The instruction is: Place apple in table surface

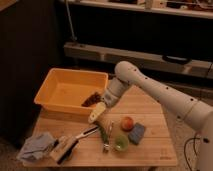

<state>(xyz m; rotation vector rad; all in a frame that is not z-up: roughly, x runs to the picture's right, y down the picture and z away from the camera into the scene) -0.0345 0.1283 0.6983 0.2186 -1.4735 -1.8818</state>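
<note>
The apple (127,123), small and red-orange with a yellowish patch, lies on the light wooden table surface (152,107), right of centre, touching the blue sponge (136,133). My gripper (96,113) hangs at the end of the white arm (150,87), well above the table by the front right corner of the yellow tub (54,101). It is a short way left of the apple and apart from it. Nothing shows in the gripper.
A dark item (91,100) lies inside the tub. A green round object (120,143) sits in front of the apple. Utensils (106,136), a brush (65,148) and a grey-blue cloth (36,146) lie at the front left. Dark shelving stands behind.
</note>
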